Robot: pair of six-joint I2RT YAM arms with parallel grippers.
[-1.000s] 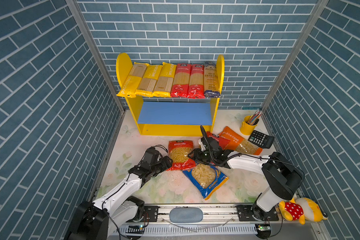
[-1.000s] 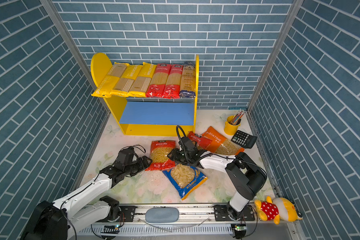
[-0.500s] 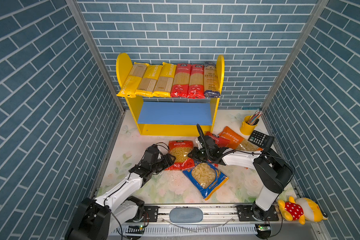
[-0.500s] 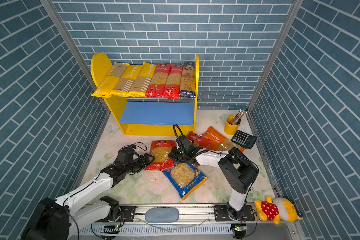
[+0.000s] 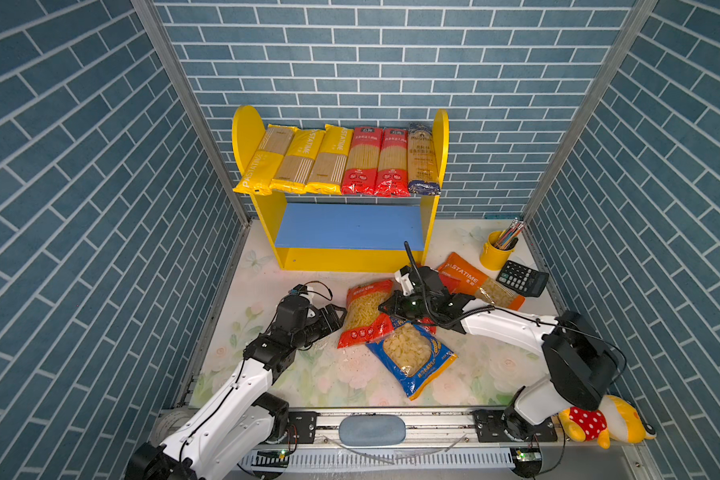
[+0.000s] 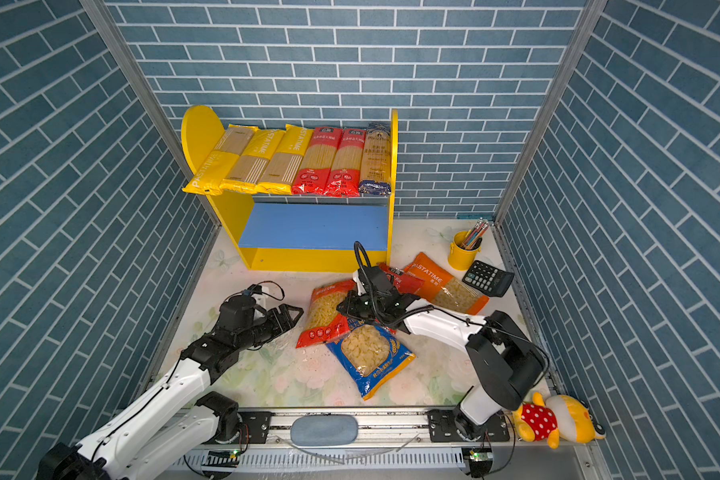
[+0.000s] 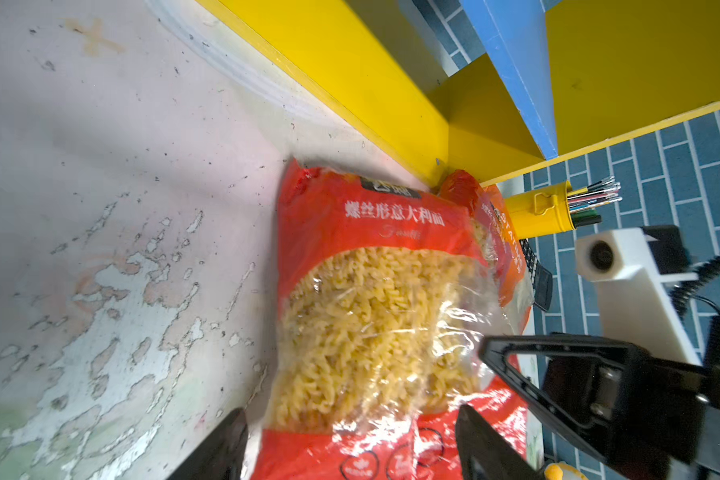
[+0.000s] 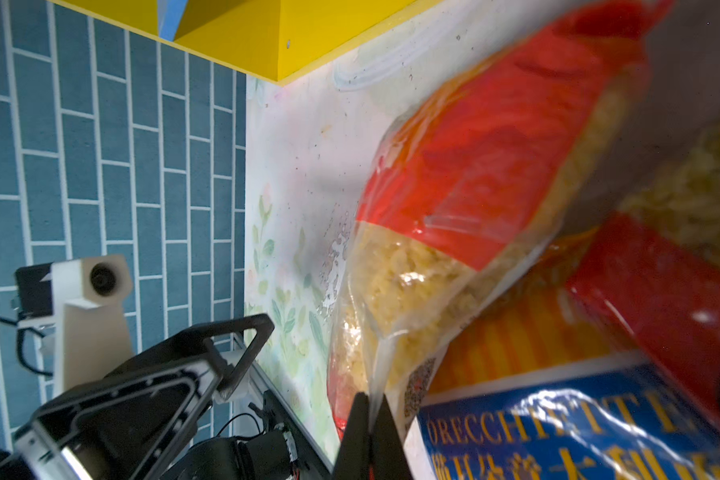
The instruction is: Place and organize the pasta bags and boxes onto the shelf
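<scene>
The red fusilli bag (image 5: 364,311) is held tilted up over the floral mat (image 5: 341,374), just in front of the shelf (image 5: 350,259) and touching the blue bag (image 5: 410,353). In the wrist view we see the right gripper (image 8: 368,419) with its fingers pinched together on the bag's clear edge. The left gripper (image 7: 350,419) has its fingers spread wide, one on each side of the bag's near end; whether they touch it we can't tell. A second red bag (image 6: 408,283) sits mostly hidden under the right arm, beside the orange bag (image 5: 479,282). Six spaghetti packs (image 5: 366,162) line the top board.
</scene>
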